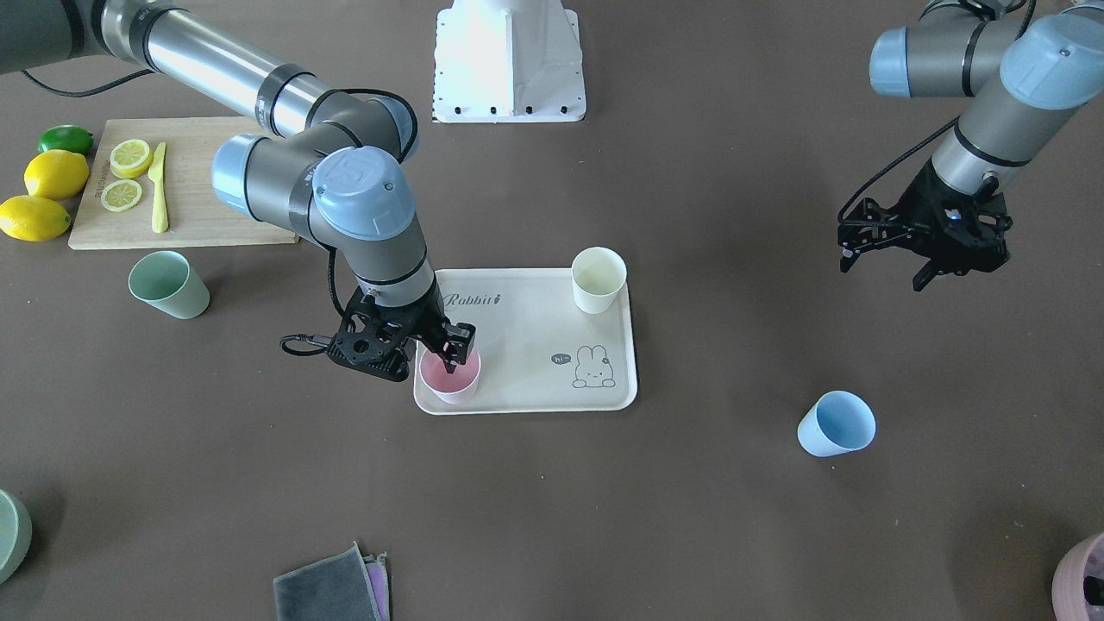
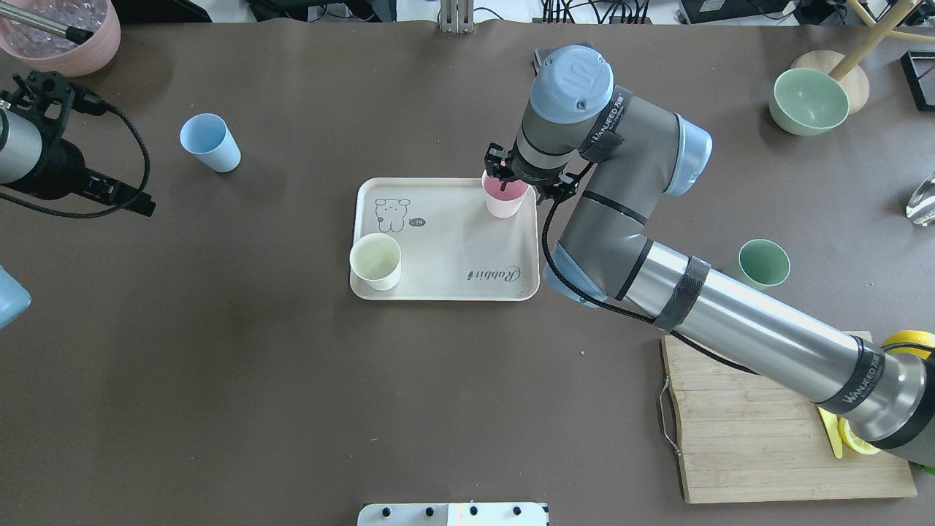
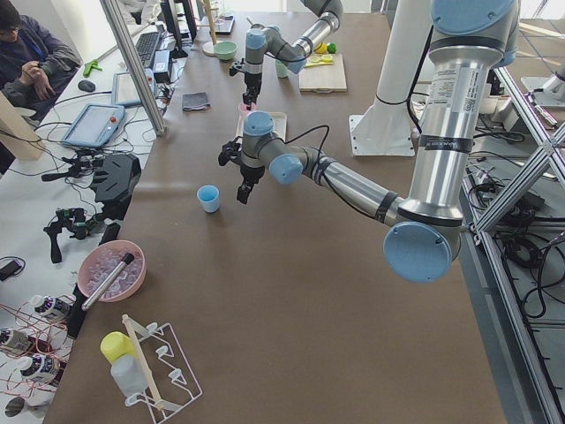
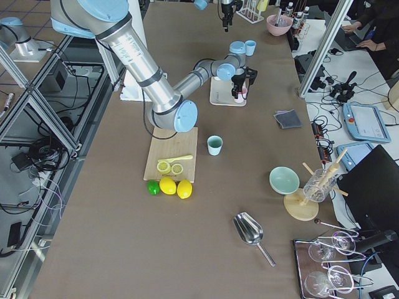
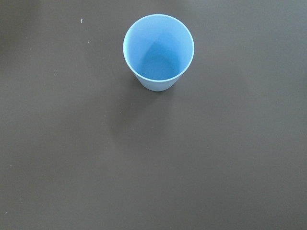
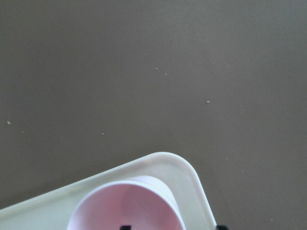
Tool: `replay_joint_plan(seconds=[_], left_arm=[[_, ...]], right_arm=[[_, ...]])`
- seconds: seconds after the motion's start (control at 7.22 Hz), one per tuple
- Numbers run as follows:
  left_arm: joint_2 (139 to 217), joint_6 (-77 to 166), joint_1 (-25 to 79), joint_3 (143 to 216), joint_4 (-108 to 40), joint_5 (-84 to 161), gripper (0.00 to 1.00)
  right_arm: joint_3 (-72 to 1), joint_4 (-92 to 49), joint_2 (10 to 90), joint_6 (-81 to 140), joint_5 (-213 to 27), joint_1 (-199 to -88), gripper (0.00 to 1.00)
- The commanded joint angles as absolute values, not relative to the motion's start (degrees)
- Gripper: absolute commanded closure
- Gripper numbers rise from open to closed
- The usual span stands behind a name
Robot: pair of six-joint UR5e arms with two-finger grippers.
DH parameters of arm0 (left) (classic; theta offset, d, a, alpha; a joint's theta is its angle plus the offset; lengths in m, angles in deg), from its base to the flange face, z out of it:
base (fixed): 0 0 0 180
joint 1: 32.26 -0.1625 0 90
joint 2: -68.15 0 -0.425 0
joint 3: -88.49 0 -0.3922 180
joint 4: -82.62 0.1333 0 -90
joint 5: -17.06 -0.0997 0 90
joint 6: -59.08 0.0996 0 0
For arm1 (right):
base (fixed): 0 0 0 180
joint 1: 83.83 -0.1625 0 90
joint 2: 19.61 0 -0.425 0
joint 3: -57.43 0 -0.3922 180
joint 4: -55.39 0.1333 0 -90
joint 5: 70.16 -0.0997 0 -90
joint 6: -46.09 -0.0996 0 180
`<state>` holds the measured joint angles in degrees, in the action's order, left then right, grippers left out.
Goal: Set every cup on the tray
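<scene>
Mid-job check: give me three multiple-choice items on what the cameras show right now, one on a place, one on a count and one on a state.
1. Where does the pink cup stand?
A. on the cutting board
B. at a corner of the tray
C. inside the green bowl

2. How many cups are on the tray?
A. two
B. three
C. four

3. How is the blue cup sitting?
A. lying on its side
B. upside down
C. upright, mouth up

Answers:
1 B: the overhead view shows it inside the tray's rim at a corner.
2 A: only the pink cup and the cream cup are on it. The blue cup and the green cup sit on the table.
3 C: the left wrist view looks down into its open mouth.
</scene>
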<state>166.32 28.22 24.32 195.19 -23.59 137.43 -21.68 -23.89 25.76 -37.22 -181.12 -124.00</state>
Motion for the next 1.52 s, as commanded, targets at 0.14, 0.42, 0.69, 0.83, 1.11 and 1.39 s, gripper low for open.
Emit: replay_joint_plan(seconds=[0.14, 0.42, 0.69, 0.83, 1.11, 1.39], left_arm=[[174.12, 28.23, 28.81, 187.4, -21.8, 141.92, 0.02], [181.67, 28.14, 31.19, 177.15, -21.44, 142.3, 0.02], [186.34, 21.93, 31.29, 169.22, -23.45, 141.87, 0.02], [186.8, 21.56, 31.2, 164.74, -27.82, 141.78, 0.02], [189.26, 20.94, 30.33, 158.21, -32.94, 141.43, 0.04], [189.18, 20.67, 27.35, 158.1, -34.97, 138.36, 0.11]], right_arm=[[-31.54, -36.74, 28.1, -27.0, -185.63, -129.42, 0.0], [-45.16, -46.17, 34.93, -19.52, -188.53, -134.07, 0.0], [-54.15, -49.9, 43.19, -8.55, -190.12, -139.87, 0.0], [-56.45, -49.73, 46.71, -4.57, -192.83, -142.68, 0.0], [-60.16, -49.29, 53.32, 2.74, -196.27, -146.56, 0.0], [-62.18, -49.03, 56.84, 5.47, -196.37, -146.67, 0.0]])
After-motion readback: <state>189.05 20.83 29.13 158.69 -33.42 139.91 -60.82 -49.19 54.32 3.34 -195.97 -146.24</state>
